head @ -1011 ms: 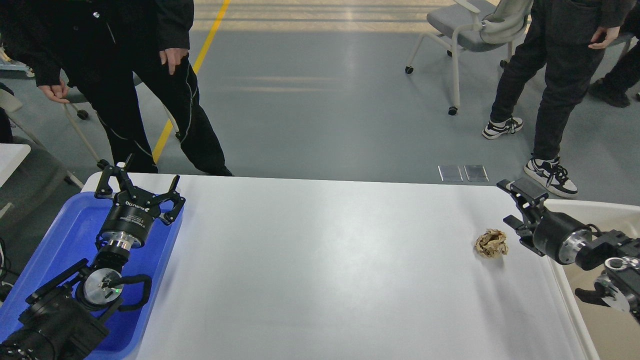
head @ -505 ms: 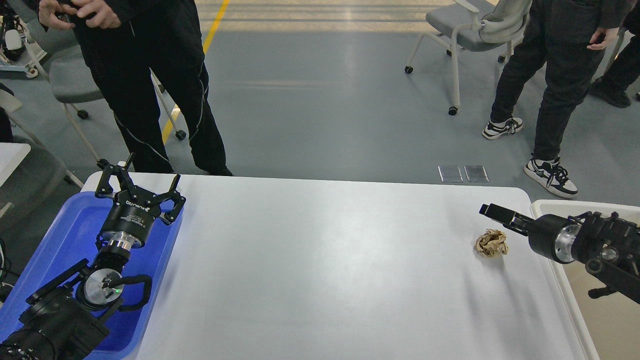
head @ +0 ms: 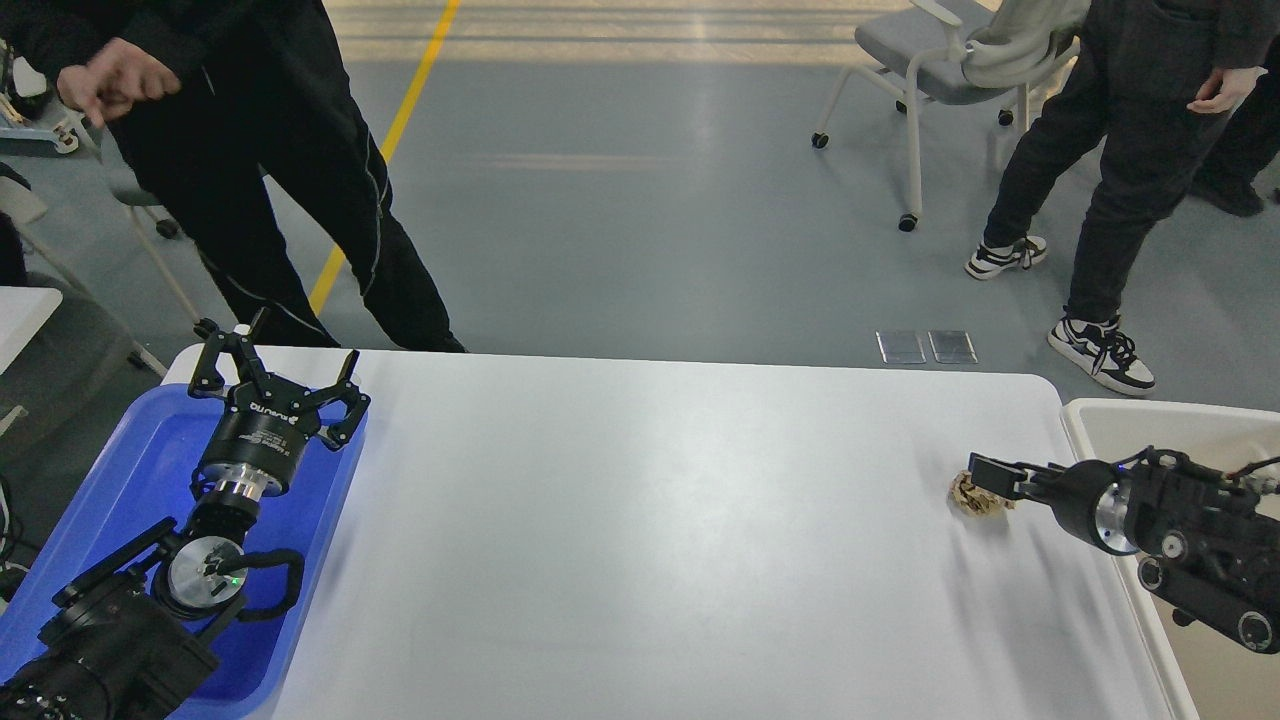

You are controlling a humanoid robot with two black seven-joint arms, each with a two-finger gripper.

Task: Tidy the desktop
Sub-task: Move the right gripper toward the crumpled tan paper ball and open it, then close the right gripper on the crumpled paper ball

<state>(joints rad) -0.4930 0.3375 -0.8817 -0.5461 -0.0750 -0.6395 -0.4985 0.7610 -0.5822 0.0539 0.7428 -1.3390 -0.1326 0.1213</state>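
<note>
Head view: your right gripper (head: 985, 480) is at the crumpled paper ball (head: 968, 497) on the counter (head: 640, 520), closure unclear. Light, squashy; pinch its middle. Left gripper (head: 275, 370) is spread, empty.

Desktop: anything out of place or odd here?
One crumpled brown paper ball sits near the right end of the otherwise bare white desktop. The right gripper is at it; its grip is unclear.

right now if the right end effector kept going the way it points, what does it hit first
The crumpled brown paper ball: the right end effector points left and is already at it, partly covering it. Whether they touch is unclear.
</note>
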